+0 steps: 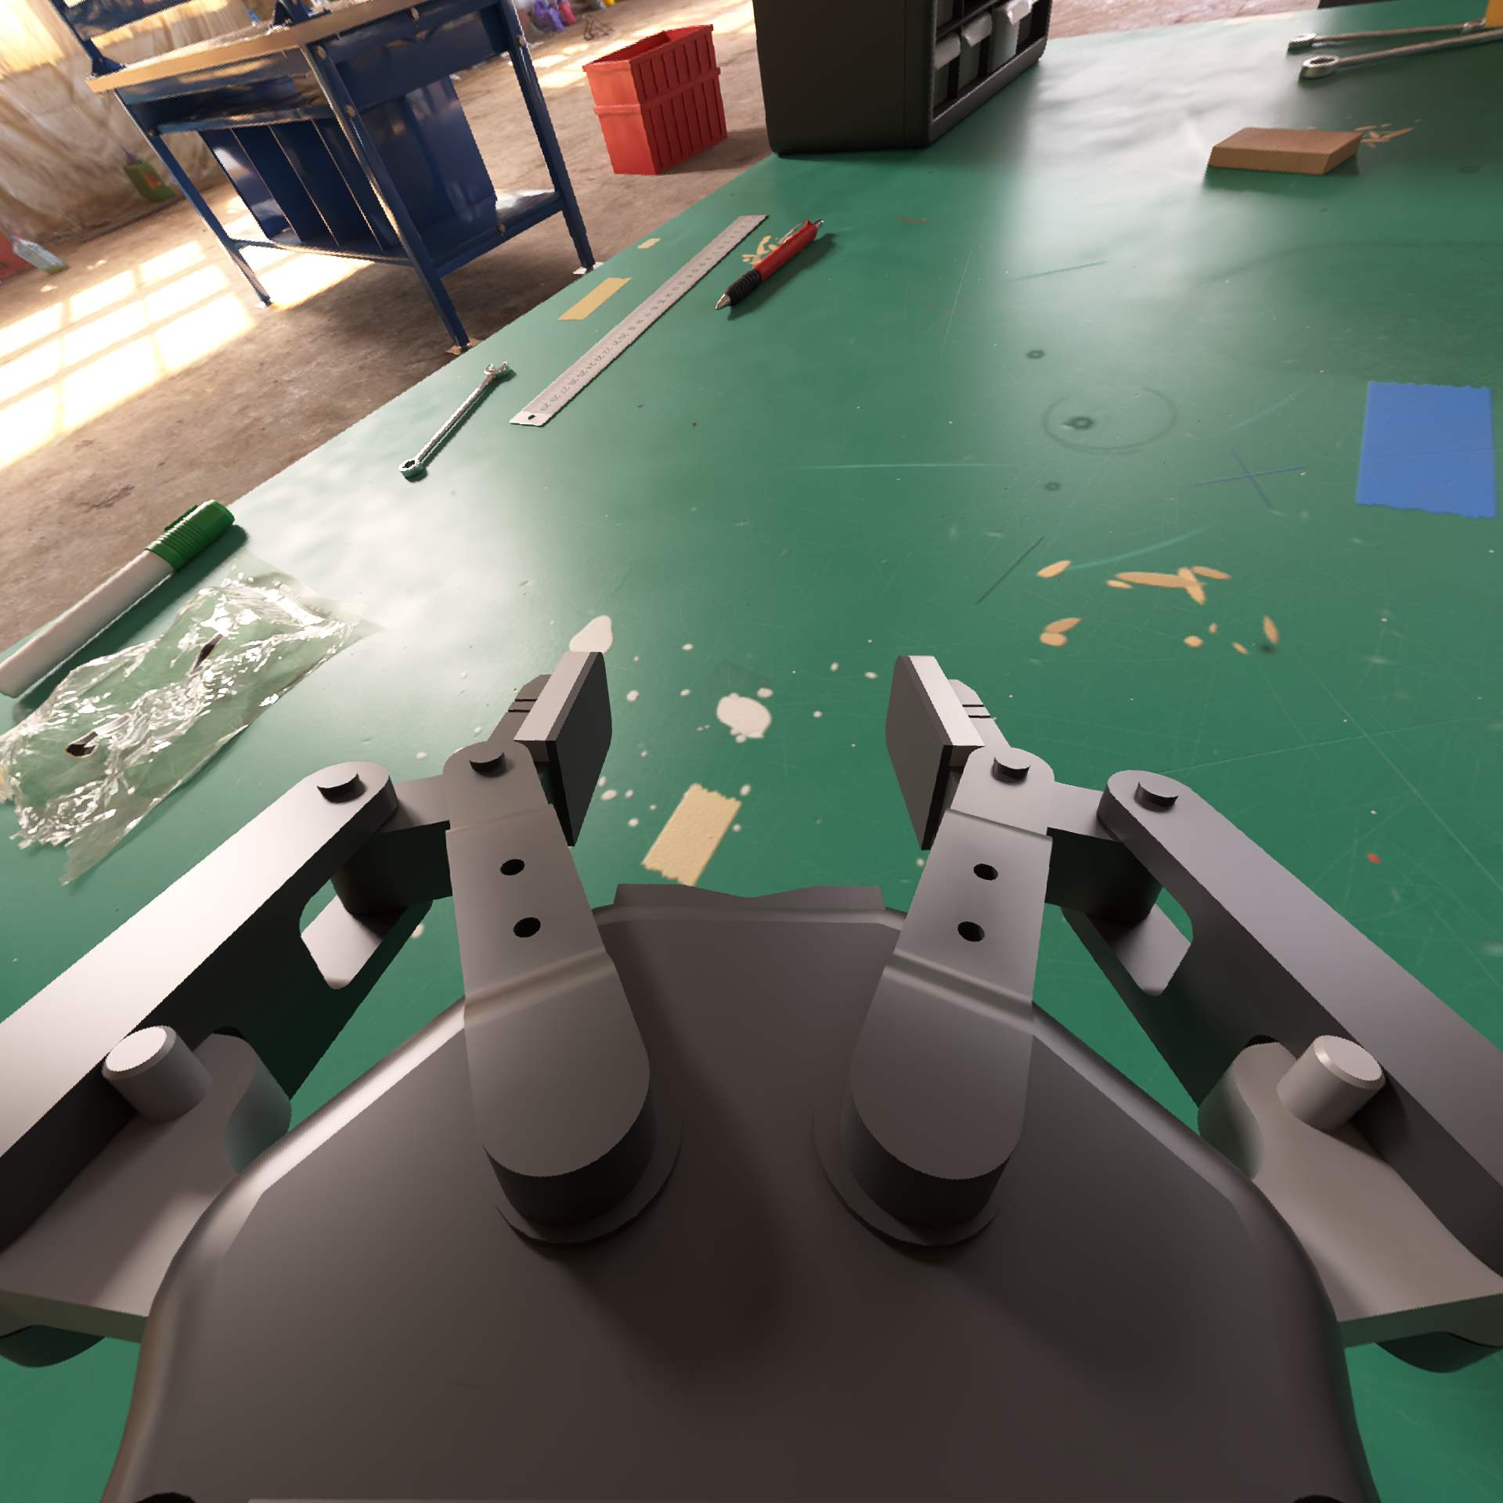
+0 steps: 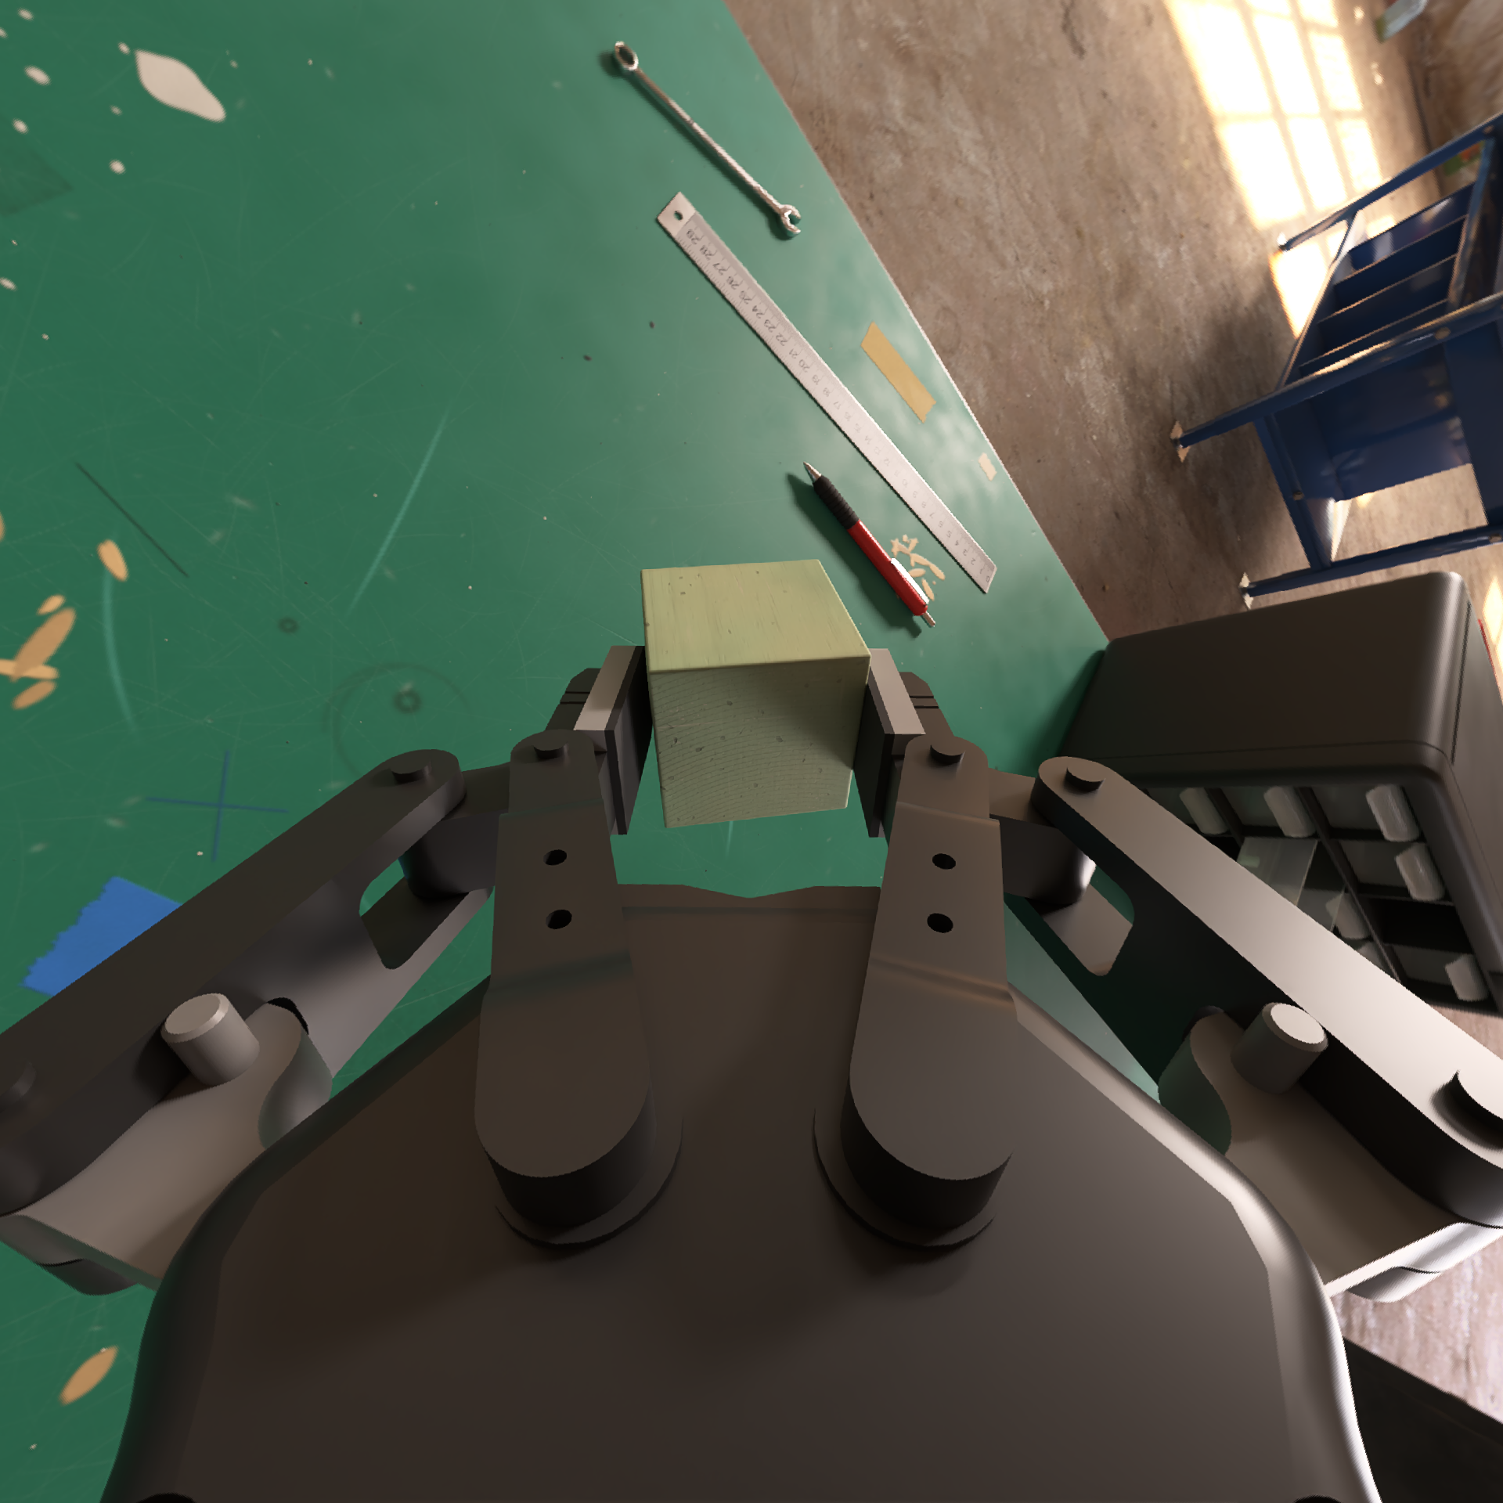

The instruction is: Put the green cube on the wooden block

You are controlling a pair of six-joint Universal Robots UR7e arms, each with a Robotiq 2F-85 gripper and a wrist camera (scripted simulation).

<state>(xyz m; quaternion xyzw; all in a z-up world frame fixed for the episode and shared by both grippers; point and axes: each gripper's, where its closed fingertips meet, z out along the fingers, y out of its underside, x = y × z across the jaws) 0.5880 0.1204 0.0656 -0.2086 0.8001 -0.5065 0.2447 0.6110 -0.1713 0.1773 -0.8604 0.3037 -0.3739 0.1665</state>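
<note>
My right gripper (image 2: pixel 752 716) is shut on the pale green cube (image 2: pixel 752 691) and holds it above the green table, both pads pressed on its sides. The flat wooden block (image 1: pixel 1283 150) lies on the table at the far right of the left wrist view; it does not show in the right wrist view. My left gripper (image 1: pixel 748 716) is open and empty, low over the green mat, far from the block.
A steel ruler (image 1: pixel 642 317), a red pen (image 1: pixel 773 262) and a wrench (image 1: pixel 455 419) lie near the table's left edge. A dark drawer cabinet (image 1: pixel 895 73) stands at the back. A marker (image 1: pixel 114 594) and a plastic bag (image 1: pixel 154 716) lie left. More wrenches (image 1: pixel 1383 45) lie far right.
</note>
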